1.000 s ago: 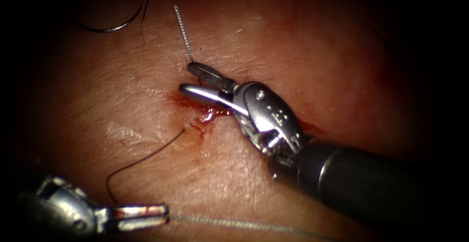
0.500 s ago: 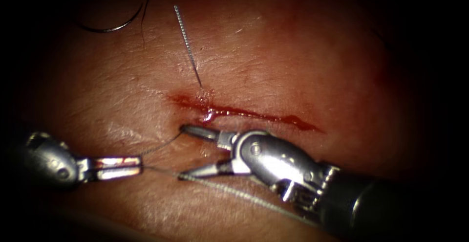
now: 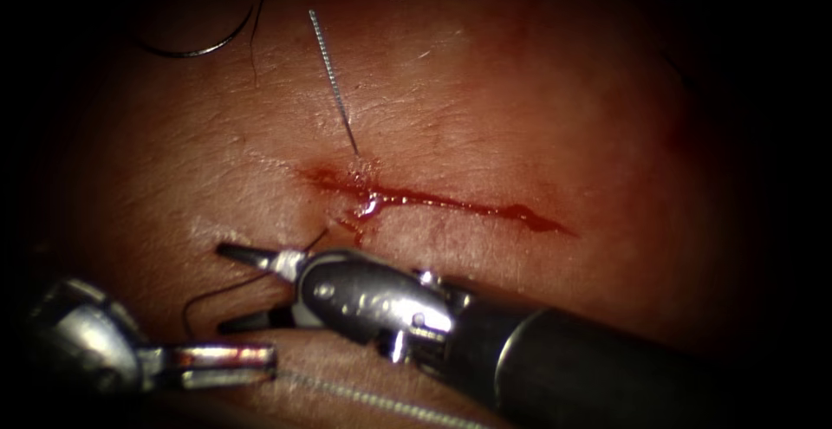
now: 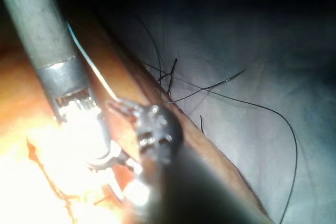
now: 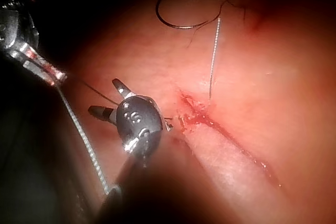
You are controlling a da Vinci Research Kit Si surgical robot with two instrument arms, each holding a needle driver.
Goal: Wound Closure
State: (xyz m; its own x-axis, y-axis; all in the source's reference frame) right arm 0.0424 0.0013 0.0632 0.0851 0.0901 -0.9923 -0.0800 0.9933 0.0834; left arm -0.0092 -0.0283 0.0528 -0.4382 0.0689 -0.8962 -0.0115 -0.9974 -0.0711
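The cut (image 3: 433,199) runs across the tissue (image 3: 520,108), wet with red fluid. A curved needle (image 3: 204,48) lies free on the tissue at the far left, in no tool. Pale thread (image 3: 334,82) enters the tissue just above the cut's left end. A dark thread (image 3: 251,280) leaves the tissue below that end and passes between the open jaws of my right tool (image 3: 230,286), which holds nothing. My left tool (image 3: 230,365) is shut on pale thread (image 3: 373,403) that trails right under the right shaft. In the right wrist view the right tool (image 5: 105,98) stands open left of the cut (image 5: 210,121).
The right tool's thick shaft (image 3: 589,368) crosses the tissue below the cut. Loose dark threads (image 4: 210,87) lie on pale cloth beside the tissue edge in the left wrist view. The needle (image 5: 184,22) curves beyond the pale thread (image 5: 212,61).
My right tool left the pale thread above the cut, crossed below it and moved left, jaws open around the dark thread. My left tool stayed shut on the pale thread and shifted slightly.
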